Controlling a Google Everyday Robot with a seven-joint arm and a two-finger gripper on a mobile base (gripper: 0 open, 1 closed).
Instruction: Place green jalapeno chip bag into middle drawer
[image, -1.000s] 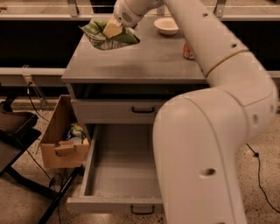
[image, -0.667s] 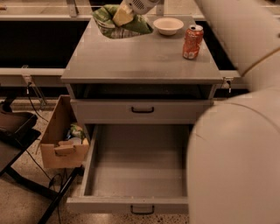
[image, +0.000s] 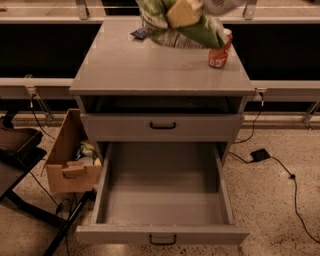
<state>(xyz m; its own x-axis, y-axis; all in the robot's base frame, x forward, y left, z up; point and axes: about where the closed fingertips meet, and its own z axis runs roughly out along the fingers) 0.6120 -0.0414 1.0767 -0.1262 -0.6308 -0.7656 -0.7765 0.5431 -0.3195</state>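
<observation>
My gripper (image: 183, 12) is at the top edge of the camera view, shut on the green jalapeno chip bag (image: 202, 31). One tan finger pad (image: 181, 14) presses on the bag's front. The crinkled bag hangs above the back of the grey cabinet top (image: 150, 67). The middle drawer (image: 162, 192) is pulled fully out and holds nothing; its black handle (image: 163, 240) faces me. The drawer above it (image: 162, 127) is shut.
A red can (image: 218, 54) stands on the cabinet top just right of the bag. A small dark packet (image: 139, 33) lies at the back left. A cardboard box (image: 72, 160) of items stands left of the open drawer. A cable and plug (image: 260, 155) lie on the floor at right.
The bag and gripper have risen off the cabinet top and moved right, toward the camera, now covering the white bowl. The big white arm no longer blocks the right side.
</observation>
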